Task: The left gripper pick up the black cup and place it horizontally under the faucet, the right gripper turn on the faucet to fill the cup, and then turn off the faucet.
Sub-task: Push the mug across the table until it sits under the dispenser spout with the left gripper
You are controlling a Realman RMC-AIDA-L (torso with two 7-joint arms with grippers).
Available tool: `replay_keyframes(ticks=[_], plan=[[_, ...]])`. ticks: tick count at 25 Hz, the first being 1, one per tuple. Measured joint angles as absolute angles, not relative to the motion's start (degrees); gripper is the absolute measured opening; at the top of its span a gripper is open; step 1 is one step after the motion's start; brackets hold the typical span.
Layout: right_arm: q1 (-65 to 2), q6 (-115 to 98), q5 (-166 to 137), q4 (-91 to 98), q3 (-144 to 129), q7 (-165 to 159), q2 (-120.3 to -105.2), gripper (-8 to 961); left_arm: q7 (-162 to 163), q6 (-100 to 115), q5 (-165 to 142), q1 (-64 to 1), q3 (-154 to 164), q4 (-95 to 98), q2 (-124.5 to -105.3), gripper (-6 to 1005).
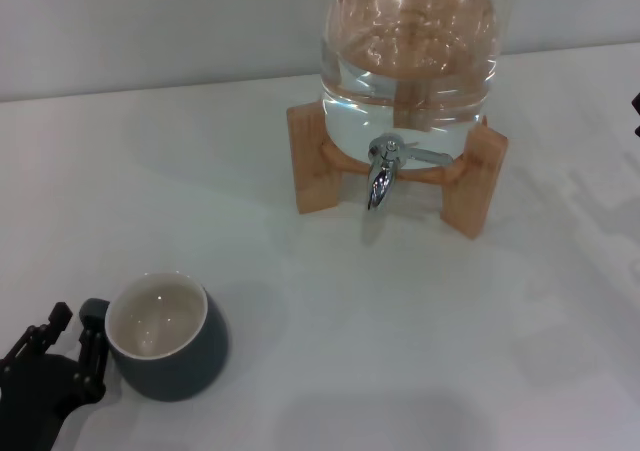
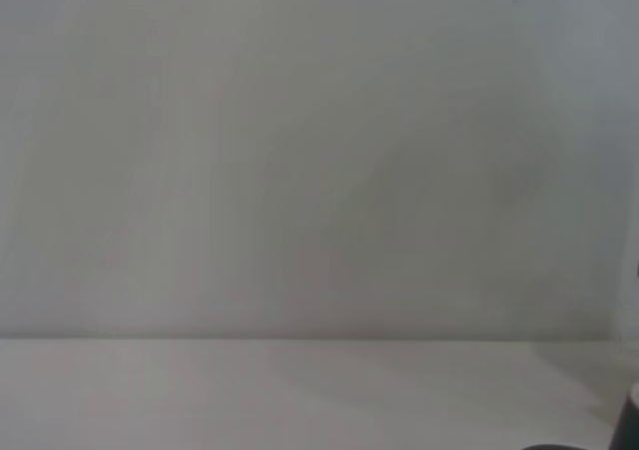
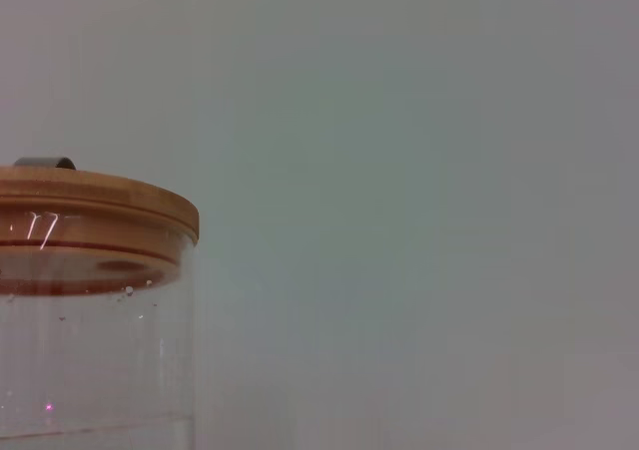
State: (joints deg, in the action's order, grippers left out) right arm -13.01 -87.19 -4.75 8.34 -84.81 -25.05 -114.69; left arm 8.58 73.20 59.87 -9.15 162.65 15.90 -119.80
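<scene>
**Task is at its beginning: cup not yet lifted, faucet not touched**

Head view: the black cup point(image 1: 167, 337) stands upright on the white desk point(image 1: 420, 351) in the lower left of the frame, its cream inside empty. The left pincer point(image 1: 62, 346) is at the lower left corner, just beside the cup on the handle side; its slim fingers point(image 1: 92, 356) stand apart and are not clamped on anything. The faucet point(image 1: 382, 176) is at the upper middle, on the clear water jar point(image 1: 410, 66) that rests in a wooden stand point(image 1: 475, 186). No water runs from the spout, and the place under it is bare. The cup is well apart from the faucet. The right pincer is not seen here.

Left wrist view: mostly the pale wall and desk; a dark edge shows at the lower right corner, too small to name.

Right wrist view: the wooden lid point(image 3: 95, 221) of the jar at the left side; the right pincer itself does not show.

I judge that every step is left: grasp, placing, opening, closing.
</scene>
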Motion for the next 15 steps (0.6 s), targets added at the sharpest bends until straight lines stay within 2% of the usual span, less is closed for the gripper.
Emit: replay_keyframes(ticks=[3, 8, 11, 15], plan=[[-13.0, -87.2, -4.7, 8.4, -84.8, -25.1, -114.70, 871, 9.3, 73.0, 59.8, -9.5, 162.7, 15.8, -119.79, 546], [-13.0, -87.2, -4.7, 8.3, -84.8, -25.1, -114.69, 871, 9.6, 72.7, 59.6, -9.8, 162.7, 15.8, -119.80, 316], [-13.0, -87.2, -4.7, 8.3, -84.8, -25.1, -114.70, 871, 9.8, 72.7, 59.3, -10.1, 162.7, 15.8, -119.79, 144], [-12.9, -87.2, -4.7, 8.3, -84.8, -25.1, -114.69, 871, 9.9, 72.7, 59.3, -10.2, 162.7, 16.0, -119.80, 140]])
